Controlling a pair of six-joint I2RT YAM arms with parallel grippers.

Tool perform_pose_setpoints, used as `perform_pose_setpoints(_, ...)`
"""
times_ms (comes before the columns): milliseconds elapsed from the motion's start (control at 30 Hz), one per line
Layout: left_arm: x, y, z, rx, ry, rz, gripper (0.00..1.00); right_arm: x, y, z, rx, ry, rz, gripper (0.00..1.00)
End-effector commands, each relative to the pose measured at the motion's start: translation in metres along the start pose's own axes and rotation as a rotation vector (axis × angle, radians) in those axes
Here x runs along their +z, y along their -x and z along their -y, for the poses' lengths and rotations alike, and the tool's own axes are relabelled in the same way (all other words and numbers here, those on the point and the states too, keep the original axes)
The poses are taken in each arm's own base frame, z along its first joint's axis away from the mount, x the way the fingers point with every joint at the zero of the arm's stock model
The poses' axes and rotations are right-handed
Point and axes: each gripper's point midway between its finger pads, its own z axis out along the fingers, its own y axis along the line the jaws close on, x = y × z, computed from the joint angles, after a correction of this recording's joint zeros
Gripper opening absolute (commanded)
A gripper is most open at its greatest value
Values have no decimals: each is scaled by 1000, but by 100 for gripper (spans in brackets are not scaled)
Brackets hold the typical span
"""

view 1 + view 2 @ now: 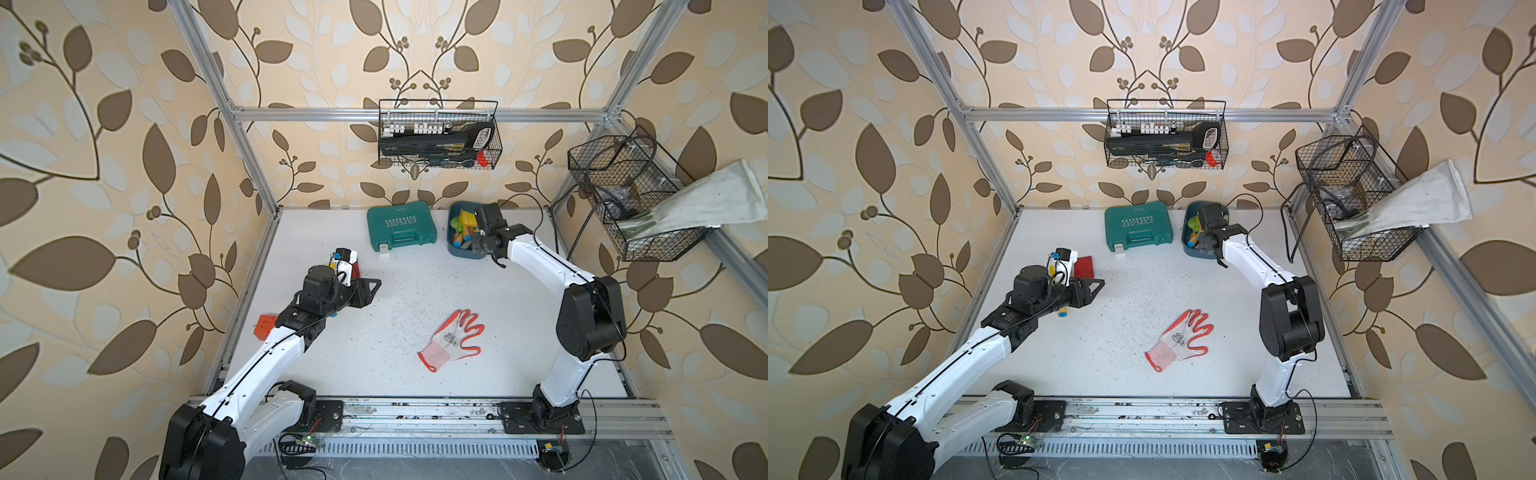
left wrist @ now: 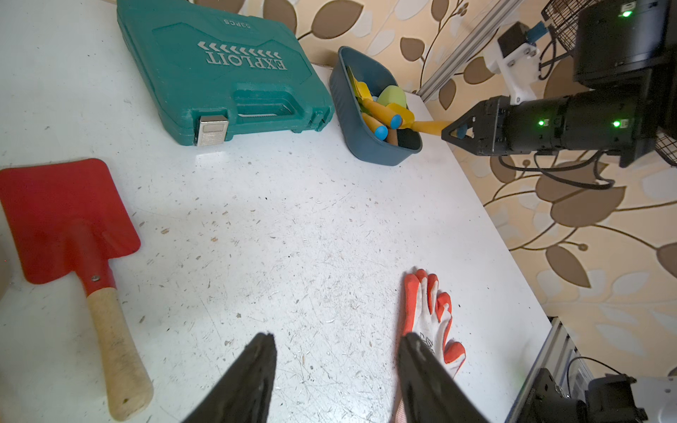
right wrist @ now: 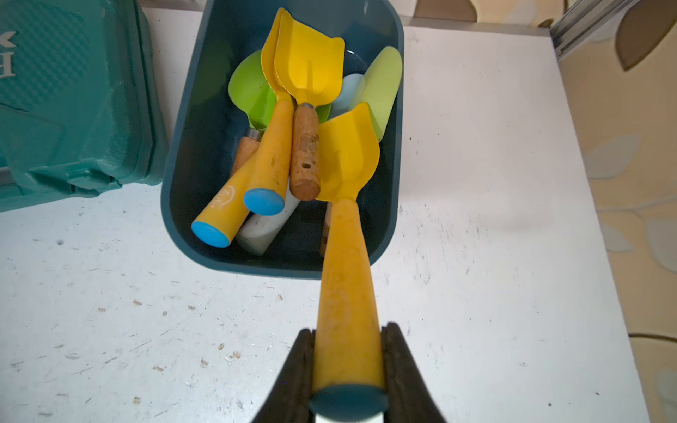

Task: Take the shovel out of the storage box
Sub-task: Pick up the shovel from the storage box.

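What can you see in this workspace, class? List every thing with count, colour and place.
storage box: one, dark blue, back of table.
held shovel: one, yellow, blade over the box.
other shovels: several, yellow and green, inside box.
red shovel: one, red, lying on table.
case: one, teal, beside the box.
glove: one, white-orange, flat on table.
wire baskets: two, black, hung on frame.
left gripper: black, open, empty.
right gripper: black, shut on held shovel.

Teal "EXPLOIT" case (image 1: 401,226) flat at the tabletop's (image 1: 374,332) far edge. Orange-and-white glove (image 1: 455,338) nearer the front. Black wire basket (image 1: 388,120) on the back rail (image 1: 307,113); second wire basket (image 1: 598,162) at right, white cloth (image 1: 702,199) draped over it.
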Motion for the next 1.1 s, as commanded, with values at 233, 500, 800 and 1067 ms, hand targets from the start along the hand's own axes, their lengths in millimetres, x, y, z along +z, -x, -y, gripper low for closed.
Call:
perform_pose_setpoints(233, -5, 20, 22, 20, -70, 48, 58, -54, 38, 19, -3, -136, 201, 1)
perform_pose_setpoints(500, -6, 21, 25, 26, -76, 50, 58, -68, 42, 14, -14, -113, 220, 1)
perform_pose_setpoints(800, -7, 20, 25, 30, -76, 51, 58, -80, 23, 6, -8, -64, 209, 2)
perform_pose_setpoints(1067, -11, 24, 29, 30, -85, 63, 57, -92, -25, 5, -25, -44, 158, 2)
